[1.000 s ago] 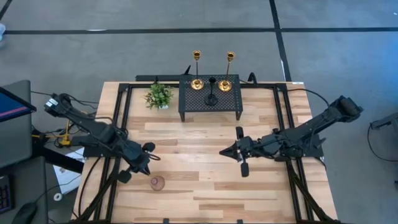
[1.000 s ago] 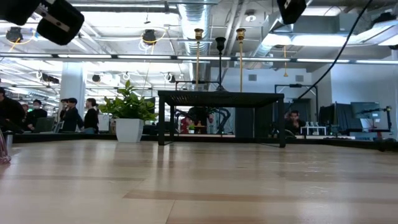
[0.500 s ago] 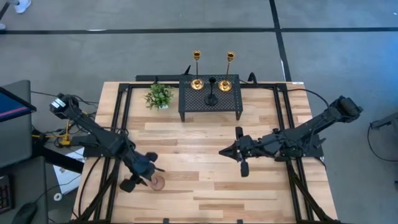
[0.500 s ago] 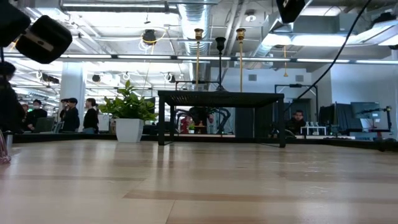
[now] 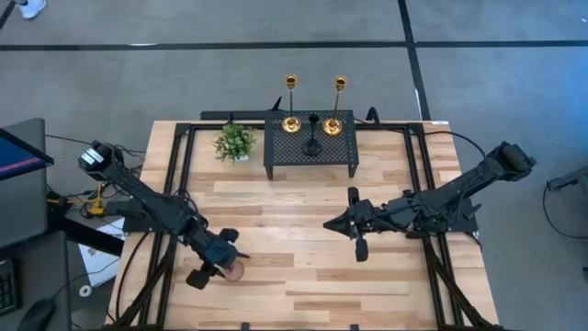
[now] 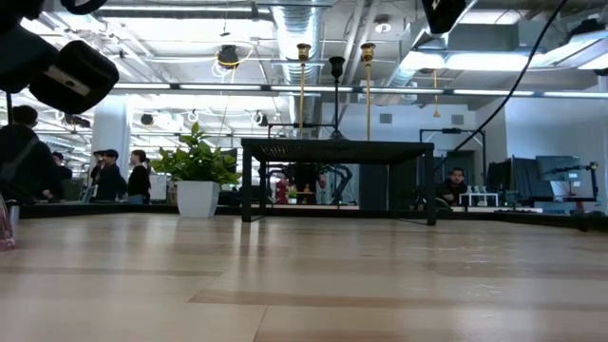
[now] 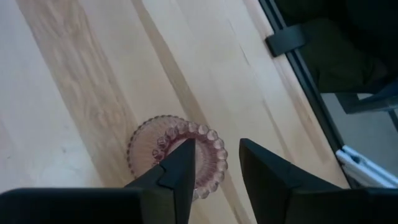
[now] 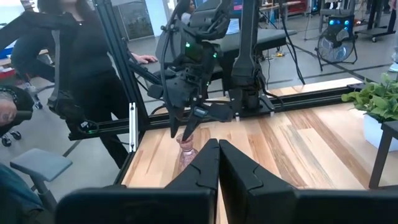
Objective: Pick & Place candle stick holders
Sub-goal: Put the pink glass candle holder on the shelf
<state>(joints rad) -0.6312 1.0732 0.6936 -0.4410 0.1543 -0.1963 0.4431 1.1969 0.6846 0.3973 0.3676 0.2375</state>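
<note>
A pinkish round candle stick holder (image 7: 163, 144) stands on its base on the wooden table near the front left (image 5: 236, 270). My left gripper (image 7: 214, 155) (image 5: 225, 261) hangs open just above it, slanting down, with one side of the beaded rim under the gap between the fingers. I see no touch. Two gold holders (image 5: 290, 121) (image 5: 333, 123) and a black one (image 5: 313, 147) stand on the black mesh stand (image 5: 344, 147) at the far edge. My right gripper (image 8: 219, 148) (image 5: 329, 223) waits shut over the table's middle.
A small green potted plant (image 5: 235, 142) stands left of the mesh stand. Black frame rails (image 5: 173, 184) run along both table sides. Bare wood lies between the arms and in front of the stand. A person (image 8: 68, 56) stands beyond the table's left side.
My left gripper has moved toward the table's near edge and down, coming over the pinkish holder. The holder has stayed where it was.
</note>
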